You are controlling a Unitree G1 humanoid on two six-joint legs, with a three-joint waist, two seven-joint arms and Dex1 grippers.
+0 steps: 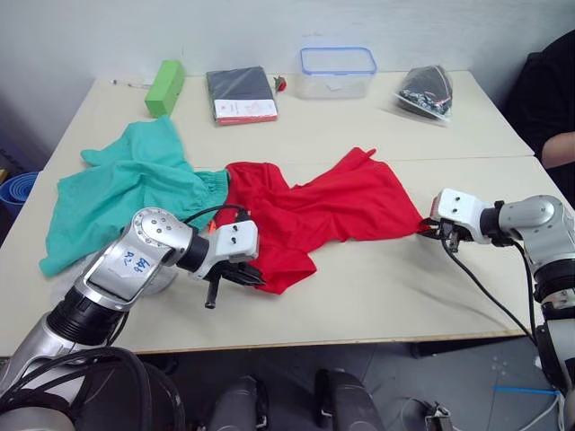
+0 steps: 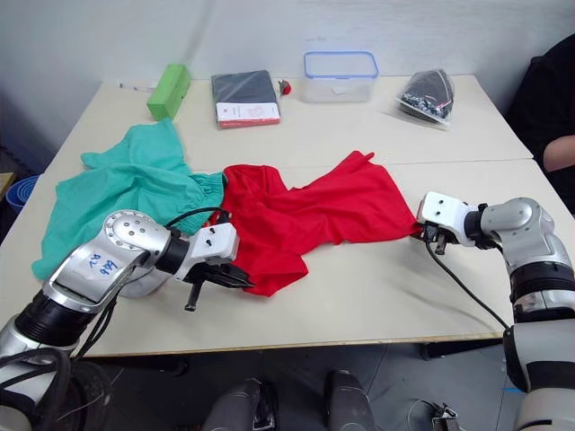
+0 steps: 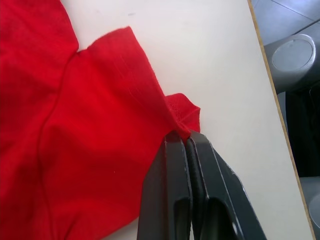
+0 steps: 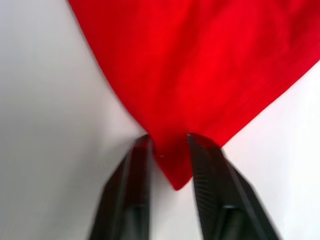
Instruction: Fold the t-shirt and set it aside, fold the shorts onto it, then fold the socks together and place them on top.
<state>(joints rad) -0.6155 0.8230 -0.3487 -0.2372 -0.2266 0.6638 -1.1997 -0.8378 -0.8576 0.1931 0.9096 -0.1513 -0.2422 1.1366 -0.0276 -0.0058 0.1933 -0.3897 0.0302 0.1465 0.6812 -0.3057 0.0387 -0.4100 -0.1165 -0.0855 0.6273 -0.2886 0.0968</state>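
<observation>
Both grippers are at the t-shirt [image 1: 314,211], 1 at each end. On the left of the frame, the left gripper [image 3: 186,142] has its 2 black fingers pressed flat together, with a small puckered tip of red hem caught between them. At the right, the right gripper [image 4: 167,145] stands with a gap between its fingers, and a pointed corner of the red cloth lies in that gap; the fingers sit on either side of it, though I cannot tell whether they touch it.

That shirt is soft, matte red fabric, spread crumpled and creased across the middle of the table [image 1: 377,296], with folds running through it (a seam line shows in the left wrist view). Its left edge meets the shorts [image 1: 117,193], teal-green and loosely bunched in the left-centre of the frame, the gathered waistband touching the red cloth.

Along the upper part of the frame, well apart from the clothes, sit a green rectangular block [image 1: 165,86], a flat dark packet with a white and red label [image 1: 241,94], a clear plastic box with a blue rim [image 1: 337,72] and a crinkled clear bag of dark contents [image 1: 426,91]. A person's arm in a dark sleeve [image 1: 555,99] shows at the far right edge.
</observation>
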